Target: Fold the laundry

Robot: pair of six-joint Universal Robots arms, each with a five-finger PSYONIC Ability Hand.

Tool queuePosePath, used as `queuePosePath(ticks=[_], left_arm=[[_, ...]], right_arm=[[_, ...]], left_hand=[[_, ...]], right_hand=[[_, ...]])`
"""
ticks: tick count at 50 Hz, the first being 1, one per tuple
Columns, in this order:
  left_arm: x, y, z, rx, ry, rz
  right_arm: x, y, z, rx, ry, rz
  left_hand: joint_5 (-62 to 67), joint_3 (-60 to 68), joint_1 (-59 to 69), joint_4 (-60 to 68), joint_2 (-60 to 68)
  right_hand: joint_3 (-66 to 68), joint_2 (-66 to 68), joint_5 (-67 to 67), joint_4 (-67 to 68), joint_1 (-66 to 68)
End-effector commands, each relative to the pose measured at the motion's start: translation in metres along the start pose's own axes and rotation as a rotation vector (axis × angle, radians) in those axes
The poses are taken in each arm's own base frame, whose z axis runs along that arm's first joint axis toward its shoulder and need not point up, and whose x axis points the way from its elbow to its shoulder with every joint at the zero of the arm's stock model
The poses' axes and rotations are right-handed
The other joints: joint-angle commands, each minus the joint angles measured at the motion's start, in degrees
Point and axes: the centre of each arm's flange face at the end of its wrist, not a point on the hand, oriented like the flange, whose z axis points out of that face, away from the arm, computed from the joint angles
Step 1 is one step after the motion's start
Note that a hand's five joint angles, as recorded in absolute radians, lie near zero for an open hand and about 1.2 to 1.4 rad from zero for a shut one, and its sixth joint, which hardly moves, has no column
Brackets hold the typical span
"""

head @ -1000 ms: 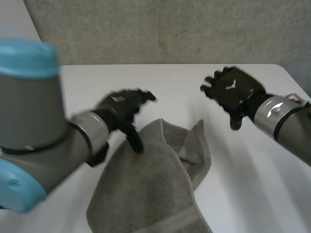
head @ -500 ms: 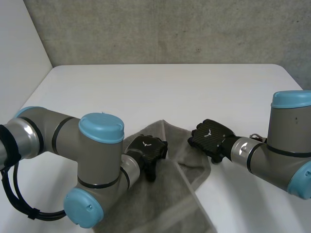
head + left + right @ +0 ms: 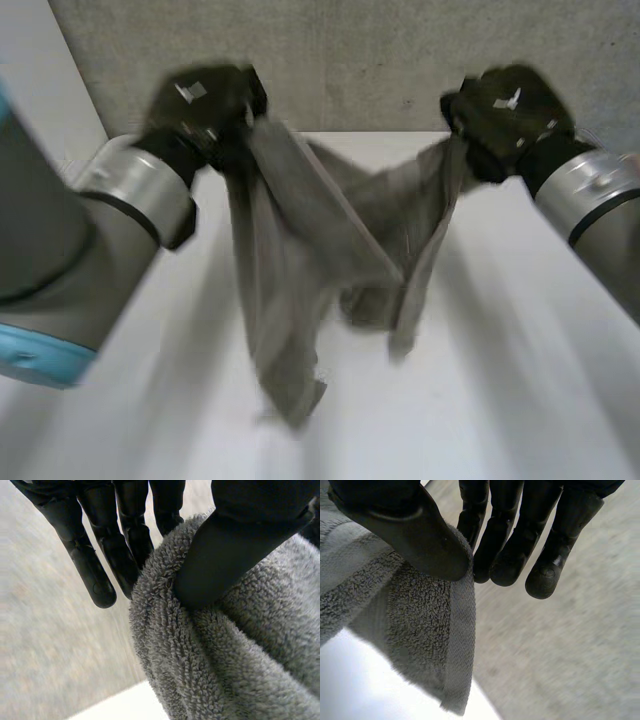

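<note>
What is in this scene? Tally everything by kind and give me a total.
Grey towel: 1
Robot hands: 2 (left robot hand, right robot hand, each pinching the towel)
White table: 1
Total: 4

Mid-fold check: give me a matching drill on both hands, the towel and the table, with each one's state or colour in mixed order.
1. left hand
2. right hand
3. towel
4. table

A. white, below the hanging cloth
B. thumb pinching a hemmed edge
C. grey, slung between both hands
D. thumb pinching a plush, bunched fold

Pairs: 1-D, 2-B, 3-C, 4-A
</note>
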Motion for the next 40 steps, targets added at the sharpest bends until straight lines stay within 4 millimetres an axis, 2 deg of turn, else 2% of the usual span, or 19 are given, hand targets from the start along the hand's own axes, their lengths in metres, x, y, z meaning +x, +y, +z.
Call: queuePosePath(ticks=[1,4,11,12,13,14,15,18,20,22,23,24,25,26,27,28,31,38,40], left_arm=[[-0.020,-0.049,-0.014,0.138,0.005,-0.201],[-0.024,-0.052,-0.013,0.145,0.010,-0.216],[-0.051,-0.042,0.004,0.124,-0.017,-0.232],[-0.056,-0.028,0.012,0.086,-0.023,-0.235],[-0.056,-0.028,0.012,0.085,-0.023,-0.235],[-0.059,-0.010,0.021,0.039,-0.022,-0.241],[-0.060,0.004,0.029,0.000,-0.009,-0.243],[-0.059,0.018,0.036,-0.041,0.010,-0.245],[-0.059,0.047,0.047,-0.124,0.060,-0.264],[-0.057,0.060,0.050,-0.161,0.094,-0.272],[-0.055,0.071,0.052,-0.192,0.129,-0.277],[-0.055,0.071,0.052,-0.193,0.129,-0.277],[-0.053,0.077,0.053,-0.214,0.160,-0.275],[-0.053,0.077,0.053,-0.214,0.161,-0.275],[-0.053,0.082,0.054,-0.231,0.178,-0.263],[-0.053,0.085,0.054,-0.240,0.186,-0.239],[-0.057,0.085,0.053,-0.249,0.182,-0.182],[-0.067,0.070,0.051,-0.233,0.160,-0.126],[-0.066,0.063,0.049,-0.225,0.159,-0.125]], right_arm=[[0.021,-0.057,-0.024,0.140,0.078,-0.017],[0.023,-0.072,-0.035,0.154,0.070,-0.022],[0.015,-0.077,-0.048,0.069,-0.041,0.003],[0.011,-0.074,-0.050,0.032,-0.078,0.011],[0.006,-0.069,-0.051,-0.006,-0.123,0.004],[0.006,-0.069,-0.051,-0.007,-0.124,0.004],[-0.001,-0.059,-0.051,-0.060,-0.170,-0.007],[-0.015,-0.035,-0.052,-0.176,-0.275,-0.071],[-0.023,-0.024,-0.055,-0.226,-0.334,-0.119],[-0.031,-0.013,-0.059,-0.272,-0.397,-0.182],[-0.039,-0.003,-0.064,-0.307,-0.460,-0.254],[-0.044,0.006,-0.069,-0.333,-0.510,-0.329],[-0.044,0.006,-0.069,-0.334,-0.511,-0.330],[-0.046,0.013,-0.070,-0.335,-0.539,-0.386],[-0.047,0.013,-0.070,-0.335,-0.539,-0.386],[-0.048,0.017,-0.068,-0.321,-0.547,-0.435],[-0.044,0.019,-0.058,-0.297,-0.502,-0.425],[-0.023,0.003,-0.030,-0.194,-0.310,-0.258],[-0.010,-0.004,-0.019,-0.160,-0.227,-0.103]], left_hand=[[12.6,10.5,12.5,10.2,10.4],[12.6,10.5,12.5,10.2,10.4],[12.6,10.5,12.5,10.2,10.4],[12.6,10.5,12.5,10.2,10.4],[12.6,10.5,12.5,10.2,10.4],[12.6,10.5,12.5,10.2,10.4],[12.6,10.5,12.5,10.2,10.4],[12.6,10.5,12.5,10.2,10.4],[5.3,3.2,5.2,2.9,3.0],[-1.6,-3.7,-1.7,-4.0,-3.8],[-11.2,-13.2,-11.3,-13.5,-13.4],[-11.3,-13.3,-11.4,-13.6,-13.5],[-23.6,-25.6,-23.7,-25.9,-25.8],[-23.7,-25.8,-23.8,-26.1,-26.0],[-34.1,-36.1,-34.1,-36.4,-36.3],[-42.3,-44.4,-42.4,-44.7,-44.5],[-53.8,-55.8,-53.9,-56.1,-56.0],[-55.0,-57.1,-55.1,-57.4,-57.2],[-55.0,-57.1,-55.1,-57.4,-57.2]], right_hand=[[3.4,3.8,3.0,3.3,3.9],[3.4,3.8,3.0,3.3,3.9],[3.4,3.8,3.0,3.3,3.9],[3.4,3.8,3.0,3.3,3.9],[3.4,3.8,3.0,3.3,3.9],[3.4,3.8,3.0,3.3,3.9],[3.4,3.8,3.0,3.3,3.9],[3.4,3.8,3.0,3.3,3.9],[3.4,3.8,3.0,3.3,3.9],[-4.8,-4.3,-5.1,-4.9,-4.2],[-18.6,-18.2,-19.0,-18.7,-18.1],[-32.9,-32.4,-33.3,-33.0,-32.4],[-33.0,-32.6,-33.4,-33.1,-32.5],[-43.4,-42.9,-43.7,-43.5,-42.8],[-43.5,-43.0,-43.8,-43.6,-42.9],[-53.0,-52.5,-53.3,-53.1,-52.4],[-64.6,-64.2,-65.0,-64.7,-64.1],[-66.6,-66.2,-67.0,-66.7,-66.1],[-66.6,-66.2,-67.0,-66.7,-66.1]])
